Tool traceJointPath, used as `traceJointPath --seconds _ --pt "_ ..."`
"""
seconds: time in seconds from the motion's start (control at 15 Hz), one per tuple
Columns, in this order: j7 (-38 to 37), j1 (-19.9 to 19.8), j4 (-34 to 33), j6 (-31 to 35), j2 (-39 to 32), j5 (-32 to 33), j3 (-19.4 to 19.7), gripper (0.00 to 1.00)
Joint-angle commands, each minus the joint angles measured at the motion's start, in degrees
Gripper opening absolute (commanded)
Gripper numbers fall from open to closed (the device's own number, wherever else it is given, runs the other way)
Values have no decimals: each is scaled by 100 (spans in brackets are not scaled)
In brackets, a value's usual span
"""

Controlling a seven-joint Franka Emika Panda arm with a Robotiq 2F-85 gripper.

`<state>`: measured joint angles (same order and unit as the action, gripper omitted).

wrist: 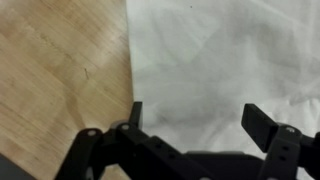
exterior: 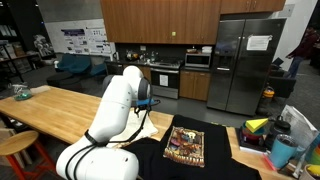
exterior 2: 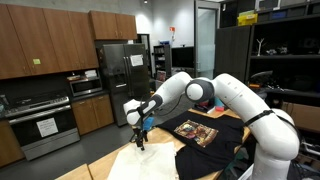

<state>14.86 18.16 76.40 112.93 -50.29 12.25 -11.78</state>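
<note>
Matt white cloth (wrist: 230, 50), smooth wood tbl (wrist: 60, 80), matt blk end effector (wrist: 193, 112)

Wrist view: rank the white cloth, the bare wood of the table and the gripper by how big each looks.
1. white cloth, narrowly the biggest share.
2. table, the bare wood beside it, close behind.
3. gripper, open along the bottom edge; it sits nearest the camera, so its look says little of true size.

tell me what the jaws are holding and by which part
Nothing is held: the gripper is open, jaws apart over the white cloth near its edge.
</note>
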Motion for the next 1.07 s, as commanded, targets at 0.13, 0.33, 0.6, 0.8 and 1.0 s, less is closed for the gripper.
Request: traceJointPath --seconds 0.13,0.33,0.6,0.8,1.0 --pt "19 -15 -235 -94 -44 -34 114 100" --pt "28 24 -421 -251 -153 -29 139 100" --pt "-3 88 -662 -447 -334 -15 159 100" --pt "-50 129 -803 -546 -442 1 186 100" --pt "-134 194 -945 -632 -553 30 231 100"
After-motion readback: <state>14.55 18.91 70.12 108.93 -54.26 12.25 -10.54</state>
